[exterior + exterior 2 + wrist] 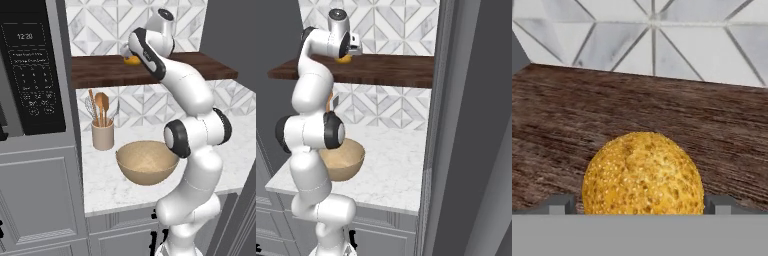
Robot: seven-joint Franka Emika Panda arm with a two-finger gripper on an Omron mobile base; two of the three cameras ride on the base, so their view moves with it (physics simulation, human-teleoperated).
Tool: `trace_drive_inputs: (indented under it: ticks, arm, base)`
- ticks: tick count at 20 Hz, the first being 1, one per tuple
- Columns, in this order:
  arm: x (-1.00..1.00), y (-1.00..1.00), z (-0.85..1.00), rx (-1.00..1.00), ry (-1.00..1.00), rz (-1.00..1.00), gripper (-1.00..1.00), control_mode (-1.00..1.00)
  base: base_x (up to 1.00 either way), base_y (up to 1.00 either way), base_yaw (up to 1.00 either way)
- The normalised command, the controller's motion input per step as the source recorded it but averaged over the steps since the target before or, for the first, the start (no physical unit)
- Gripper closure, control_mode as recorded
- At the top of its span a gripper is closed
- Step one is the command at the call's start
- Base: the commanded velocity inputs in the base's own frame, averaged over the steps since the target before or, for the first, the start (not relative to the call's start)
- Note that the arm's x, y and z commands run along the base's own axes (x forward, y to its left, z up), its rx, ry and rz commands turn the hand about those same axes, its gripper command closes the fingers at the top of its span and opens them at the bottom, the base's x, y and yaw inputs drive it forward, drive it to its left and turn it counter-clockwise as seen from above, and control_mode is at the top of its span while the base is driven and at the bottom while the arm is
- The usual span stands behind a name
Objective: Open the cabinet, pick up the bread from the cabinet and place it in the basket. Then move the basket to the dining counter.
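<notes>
In the hand view the jaws [642, 205] stand wide open at the bottom edge, one dark tip either side of the bread [643, 175], gripping nothing yet; the bun sits centred between them, apparently lined up for a pinch. It rests on the dark wooden board of the cabinet [100, 70], upper centre of the left base view. Below, on the white countertop [105, 185], the basket [146, 162] waits beside the utensil crock [102, 134], patterned tiles [652, 35] behind.
</notes>
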Motion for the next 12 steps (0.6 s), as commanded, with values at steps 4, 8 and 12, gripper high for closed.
trace_drive_inputs:
  ticks: [4, 8, 12]
  arm:
    - [0.10, 0.16, -0.06, 0.00, 0.07, 0.00, -1.00, -1.00]
    - [0.01, 0.04, 0.00, 0.00, 0.05, 0.00, -1.00, -1.00]
    - [0.00, 0.00, -0.04, 0.00, 0.04, 0.00, -1.00, -1.00]
  base:
    - [0.00, 0.00, 0.00]
    - [0.00, 0.00, 0.00]
    - [0.00, 0.00, 0.00]
